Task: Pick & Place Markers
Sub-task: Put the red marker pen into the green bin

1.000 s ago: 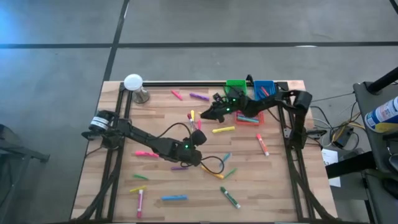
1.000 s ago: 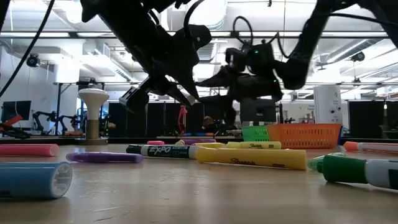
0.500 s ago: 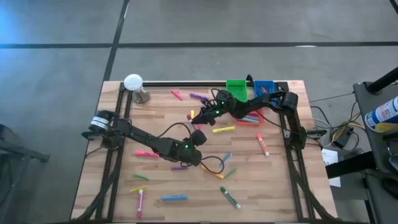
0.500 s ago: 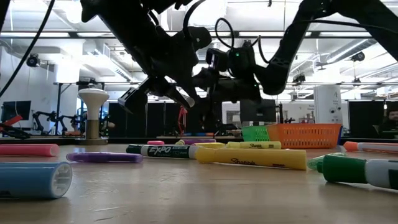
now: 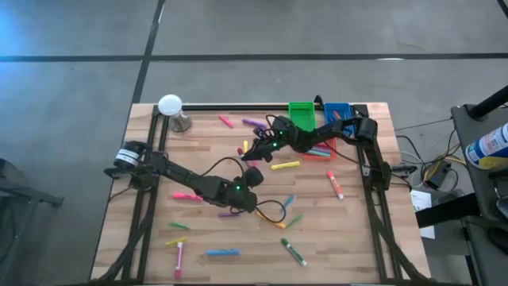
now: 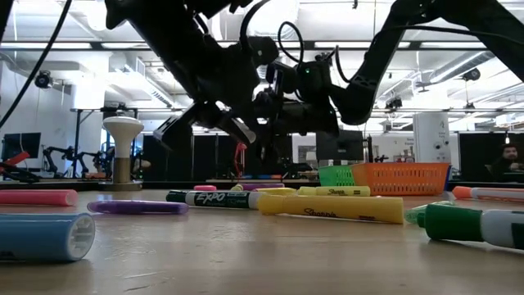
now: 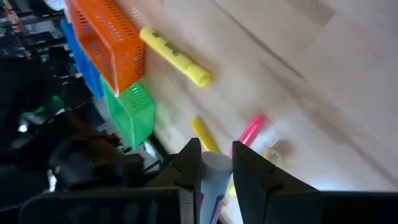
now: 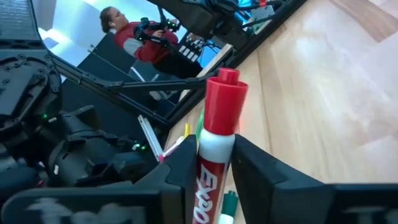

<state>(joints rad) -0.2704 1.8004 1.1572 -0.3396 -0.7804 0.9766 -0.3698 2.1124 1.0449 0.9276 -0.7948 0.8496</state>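
Observation:
Many markers lie scattered on the wooden table (image 5: 198, 135), among them a yellow marker (image 5: 285, 166) and a blue one (image 5: 222, 253). My two grippers meet above the table's middle. My right gripper (image 5: 252, 149) (image 8: 214, 155) is shut on a white Expo marker with a red cap (image 8: 222, 102). My left gripper (image 5: 252, 171) (image 7: 216, 155) is shut on a marker whose pale end (image 7: 216, 163) shows between its fingers. Whether both hold the same marker, I cannot tell. My left gripper pinches a marker between its two fingers, near the pale end (image 7: 216, 168). It slants down from the table's near left. The marker is clear of the table. My right gripper pinches the white barrel (image 8: 210, 163) just below the red cap, one finger on each side. It comes nearly level from the table's right. The cap end sticks out past the fingertips, and the marker is clear of the table.
A green bin (image 5: 300, 114) and a blue bin (image 5: 336, 113) stand at the far right edge, an orange bin (image 5: 317, 149) just in front of them. A white-domed stand (image 5: 171, 106) is at the far left corner. A black cable (image 5: 270, 210) loops under the left arm.
My right gripper has moved from beside the bins toward the table's left, up to my left gripper, and has shut there on the marker. My left gripper has kept still with its marker.

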